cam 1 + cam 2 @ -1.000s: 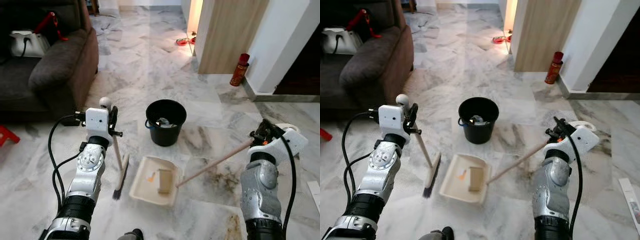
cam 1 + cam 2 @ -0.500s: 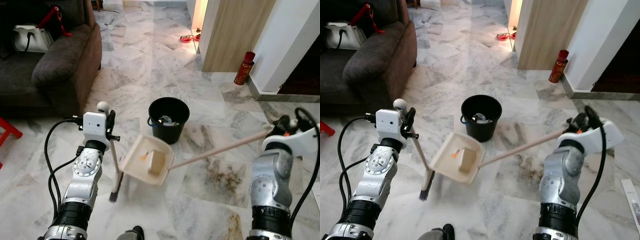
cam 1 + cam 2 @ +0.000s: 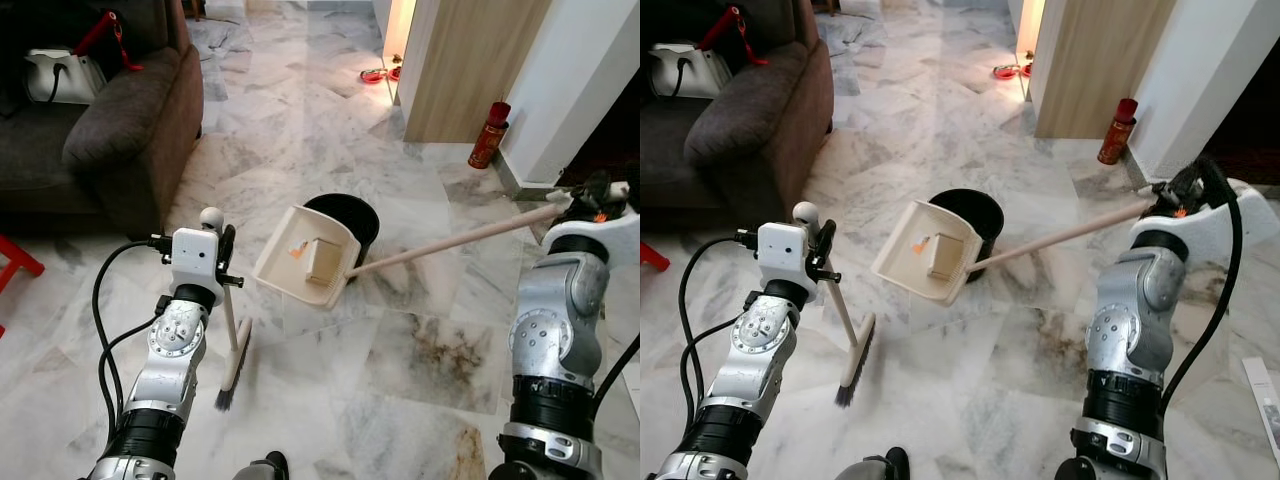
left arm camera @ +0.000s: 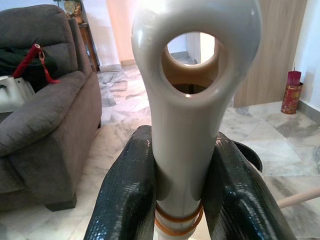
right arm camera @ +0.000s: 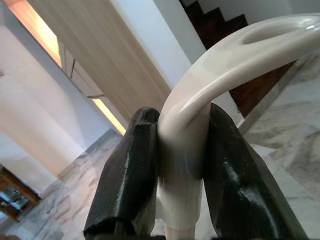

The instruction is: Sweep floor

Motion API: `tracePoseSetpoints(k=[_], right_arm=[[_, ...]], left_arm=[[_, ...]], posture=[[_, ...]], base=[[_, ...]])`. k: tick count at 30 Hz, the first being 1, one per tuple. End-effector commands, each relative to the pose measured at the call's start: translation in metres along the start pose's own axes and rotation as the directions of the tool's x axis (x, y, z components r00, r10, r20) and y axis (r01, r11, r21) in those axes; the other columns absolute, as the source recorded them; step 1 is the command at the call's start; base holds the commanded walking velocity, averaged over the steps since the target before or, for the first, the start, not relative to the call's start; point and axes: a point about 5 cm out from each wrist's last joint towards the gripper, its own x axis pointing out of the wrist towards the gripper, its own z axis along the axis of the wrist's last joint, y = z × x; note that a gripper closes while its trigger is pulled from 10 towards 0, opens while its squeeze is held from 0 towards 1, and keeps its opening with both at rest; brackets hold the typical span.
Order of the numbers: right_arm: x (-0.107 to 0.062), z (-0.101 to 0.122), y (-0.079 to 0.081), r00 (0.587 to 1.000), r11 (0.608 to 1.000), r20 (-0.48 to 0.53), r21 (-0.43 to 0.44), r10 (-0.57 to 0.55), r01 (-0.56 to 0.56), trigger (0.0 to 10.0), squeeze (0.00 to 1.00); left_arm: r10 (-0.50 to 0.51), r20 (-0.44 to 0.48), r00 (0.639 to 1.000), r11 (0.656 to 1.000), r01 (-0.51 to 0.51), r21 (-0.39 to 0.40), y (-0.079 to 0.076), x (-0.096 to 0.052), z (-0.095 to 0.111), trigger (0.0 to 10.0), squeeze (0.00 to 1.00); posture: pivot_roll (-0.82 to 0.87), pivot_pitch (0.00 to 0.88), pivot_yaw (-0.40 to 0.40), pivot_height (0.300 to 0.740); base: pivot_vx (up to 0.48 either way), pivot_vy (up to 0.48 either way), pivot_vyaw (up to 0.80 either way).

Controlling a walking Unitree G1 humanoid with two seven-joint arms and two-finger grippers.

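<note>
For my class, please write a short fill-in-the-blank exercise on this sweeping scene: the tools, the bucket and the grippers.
1. The right gripper is shut on the long handle of the ____.
2. The left gripper holds the broom, whose bristles rest on the marble ____.
3. The dustpan, with scraps in it, is raised beside the rim of the black ____.
4. The red can stands by the ____ wall panel.

Missing words: dustpan; floor; bucket; wooden

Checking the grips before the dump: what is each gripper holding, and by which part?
Left gripper clamps the broom just below its handle's looped end. Right gripper clamps the dustpan by its long handle's looped end.
</note>
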Motion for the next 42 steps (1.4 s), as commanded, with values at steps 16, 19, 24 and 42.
tracePoseSetpoints(k=[16,19,24,42], right_arm=[[-0.005,0.011,0.014,0.998,0.997,0.03,0.053,0.058,-0.06,10.0,0.0],[-0.005,0.011,0.014,0.998,0.997,0.029,0.054,0.06,-0.062,10.0,0.0],[-0.005,0.01,0.013,0.998,0.996,0.026,0.064,0.06,-0.062,10.0,0.0],[-0.008,0.008,0.012,0.999,0.995,0.006,0.085,0.048,-0.048,10.0,0.0]], left_arm=[[0.008,0.036,0.999,1.0,-0.008,0.004,0.002,0.002,0.011,10.0,0.0],[0.006,0.035,0.999,1.0,-0.006,0.004,0.002,0.003,0.011,10.0,0.0],[0.003,0.035,0.999,1.0,-0.004,0.006,0.002,0.003,0.012,10.0,0.0],[0.011,0.054,0.998,1.0,-0.011,-0.001,0.001,0.005,0.015,10.0,0.0]], posture=[[0.1,0.13,-0.027,0.74],[0.1,0.132,-0.025,0.74],[0.09,0.133,-0.024,0.74],[0.1,0.121,-0.019,0.74]], base=[[0.145,0.231,0.0],[0.3,0.289,0.0],[0.302,0.289,0.0],[0.139,0.03,0.0]])
